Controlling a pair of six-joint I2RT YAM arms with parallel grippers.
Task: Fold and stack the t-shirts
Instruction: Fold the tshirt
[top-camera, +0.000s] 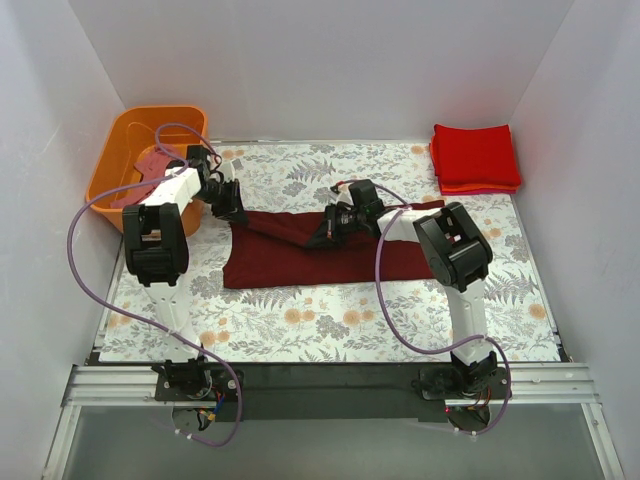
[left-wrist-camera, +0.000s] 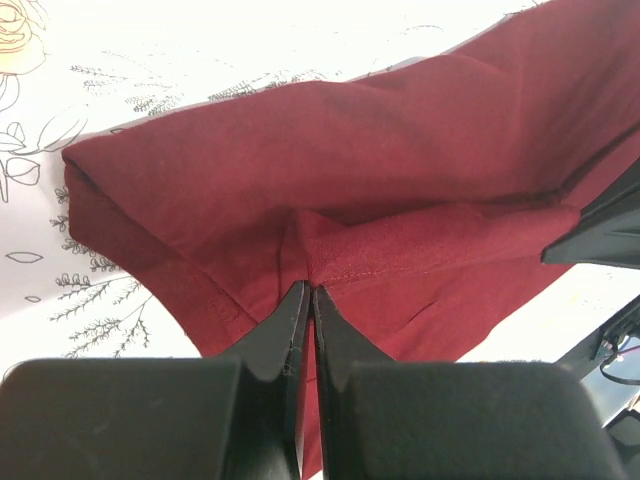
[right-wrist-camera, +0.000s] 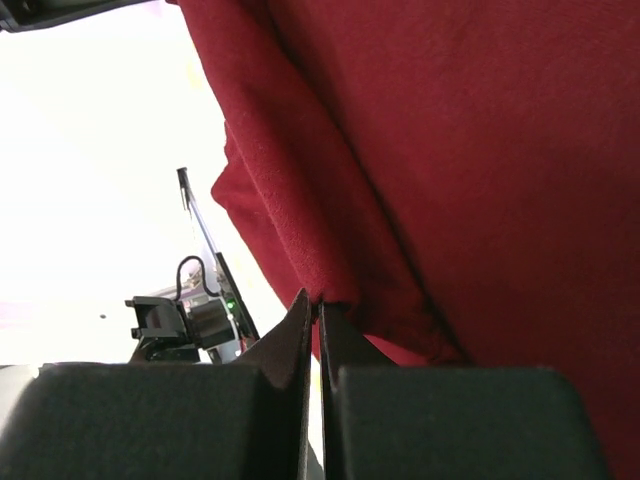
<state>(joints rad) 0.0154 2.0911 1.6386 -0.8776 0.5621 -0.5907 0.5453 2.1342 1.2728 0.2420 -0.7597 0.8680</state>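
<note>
A dark maroon t-shirt (top-camera: 300, 255) lies spread across the middle of the flowered table cloth, partly folded lengthwise. My left gripper (top-camera: 232, 208) is shut on its upper left edge; the left wrist view shows the jaws pinching a hemmed fold of the maroon t-shirt (left-wrist-camera: 400, 180). My right gripper (top-camera: 335, 225) is shut on a fold near the middle of the shirt; the right wrist view shows the maroon cloth (right-wrist-camera: 450, 150) pinched at the jaw tips. A stack of folded bright red t-shirts (top-camera: 475, 157) sits at the back right. A dusty pink shirt (top-camera: 148, 165) lies in the orange tub.
The orange plastic tub (top-camera: 120, 150) stands at the back left, just behind my left arm. White walls close in the sides and back. The flowered cloth (top-camera: 350, 320) covers the table to the front rail.
</note>
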